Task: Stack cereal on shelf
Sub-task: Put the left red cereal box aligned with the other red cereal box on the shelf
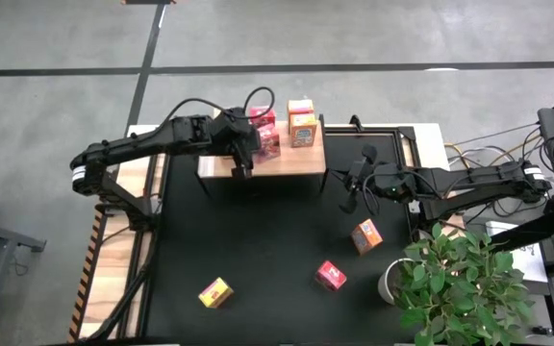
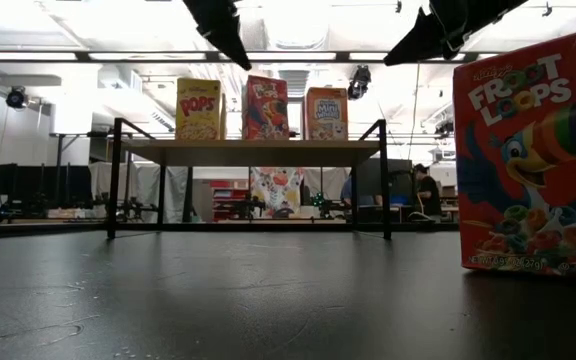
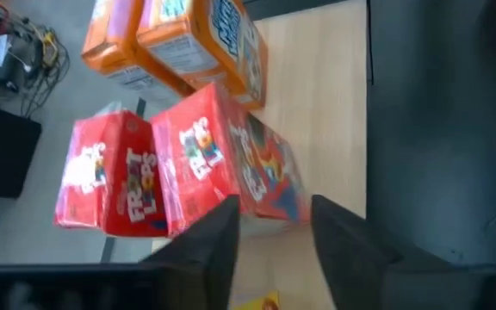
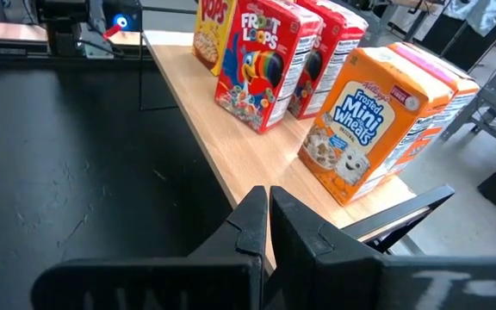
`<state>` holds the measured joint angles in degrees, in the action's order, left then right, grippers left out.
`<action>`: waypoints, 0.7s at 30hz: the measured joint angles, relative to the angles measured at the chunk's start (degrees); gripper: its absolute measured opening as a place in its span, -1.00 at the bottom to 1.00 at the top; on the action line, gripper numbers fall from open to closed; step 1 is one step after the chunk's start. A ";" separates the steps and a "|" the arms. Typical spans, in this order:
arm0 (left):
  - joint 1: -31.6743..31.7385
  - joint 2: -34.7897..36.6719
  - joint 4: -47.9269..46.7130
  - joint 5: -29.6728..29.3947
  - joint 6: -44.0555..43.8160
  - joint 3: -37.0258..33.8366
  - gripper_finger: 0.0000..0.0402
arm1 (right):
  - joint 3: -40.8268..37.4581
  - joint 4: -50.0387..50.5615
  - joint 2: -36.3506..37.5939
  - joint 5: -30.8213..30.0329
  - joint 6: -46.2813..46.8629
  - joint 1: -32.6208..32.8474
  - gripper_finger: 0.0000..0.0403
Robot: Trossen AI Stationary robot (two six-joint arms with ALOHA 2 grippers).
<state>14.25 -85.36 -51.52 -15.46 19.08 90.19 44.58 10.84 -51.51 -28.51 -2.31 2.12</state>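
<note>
The left gripper [image 1: 243, 165] hangs over the near-left part of the shelf [image 1: 296, 161], its fingers [image 3: 218, 250] parted with nothing between them, just in front of a red Froot Loops box [image 3: 231, 164]. A second red box [image 3: 102, 176] stands right behind that one, and two orange Mini-Wheats boxes [image 3: 196, 43] stand further along the wooden top. A yellow Pops box [image 2: 198, 110] is on the shelf too, at its left end as seen from table height.

The right gripper [image 1: 351, 195] waits off the shelf's right end, above the black mat [image 1: 258, 250], fingers pressed together and carrying nothing.

Three boxes lie on the mat, well apart: a yellow one [image 1: 215, 292] near the front left, a red one [image 1: 331, 276] towards the middle and an orange one [image 1: 366, 235] to the right. The mat covers most of a pale wooden table [image 1: 113, 250]. A leafy potted plant [image 1: 455, 284] stands at the front right corner. Beyond the table is grey concrete floor [image 1: 354, 38]; across the room are desks, ceiling lights and a seated person [image 2: 426, 192].
</note>
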 joint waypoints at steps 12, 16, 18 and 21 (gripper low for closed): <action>-0.07 0.02 2.91 0.08 -1.26 -3.20 -0.96 | 0.00 -0.01 0.00 0.00 -0.31 0.00 -0.96; -0.07 -0.03 3.57 0.11 -1.75 -4.90 -0.99 | 0.00 -0.02 0.00 0.00 -0.31 0.00 -0.96; -0.07 -0.02 4.83 0.00 -2.22 -5.42 -0.99 | 0.00 -0.01 0.00 0.00 -0.31 0.00 -0.96; 0.16 -0.02 6.54 -1.37 -2.25 -6.18 -1.00 | 0.00 -0.01 0.00 0.00 -0.31 -0.01 -0.96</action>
<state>14.41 -85.38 -44.98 -16.84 16.84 84.01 44.58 10.83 -51.51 -28.51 -2.61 2.11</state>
